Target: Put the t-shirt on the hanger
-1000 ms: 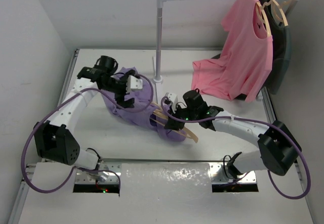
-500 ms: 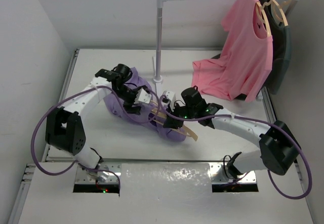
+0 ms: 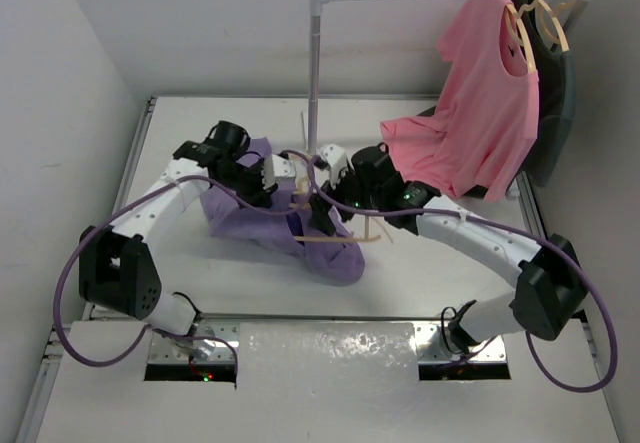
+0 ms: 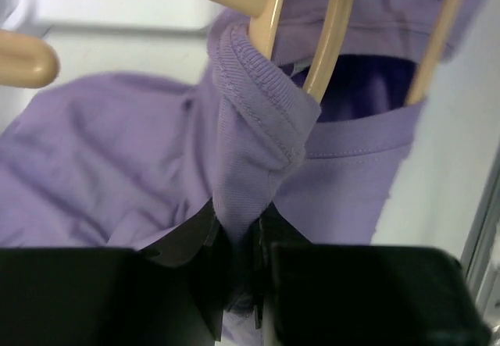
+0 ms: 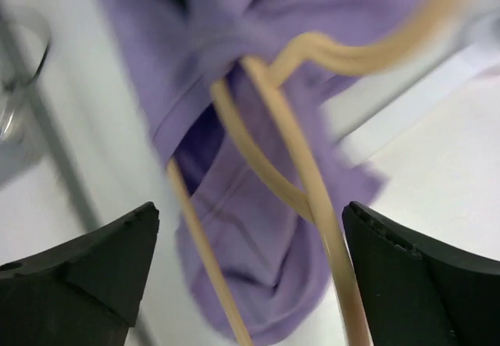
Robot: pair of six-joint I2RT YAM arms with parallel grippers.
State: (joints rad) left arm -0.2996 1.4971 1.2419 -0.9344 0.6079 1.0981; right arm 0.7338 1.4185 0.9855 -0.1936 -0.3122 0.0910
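Observation:
The lavender t-shirt (image 3: pixel 250 221) hangs bunched over the table's middle, its collar raised. My left gripper (image 3: pixel 283 172) is shut on a fold of the ribbed collar (image 4: pixel 251 139), jaws pinched tight around the cloth (image 4: pixel 242 233). The tan hanger (image 3: pixel 345 236) is threaded through the neck opening, its bars (image 4: pixel 334 37) rising just past the pinched fold. My right gripper (image 3: pixel 322 185) stands open right beside the left one, with both fingers wide apart on either side of the hanger (image 5: pixel 308 178) and the t-shirt (image 5: pixel 262 244), touching neither.
A white clothes rail pole (image 3: pixel 314 73) stands just behind both grippers, its base (image 3: pixel 313 156) on the table. A pink t-shirt (image 3: pixel 480 113) and a dark garment (image 3: pixel 556 93) hang on like hangers at the far right, the pink hem resting on the table.
My left gripper moved down and closed on the collar. My right gripper let go of the hanger, opened wide and moved back toward the pole. The t-shirt's neck rose.

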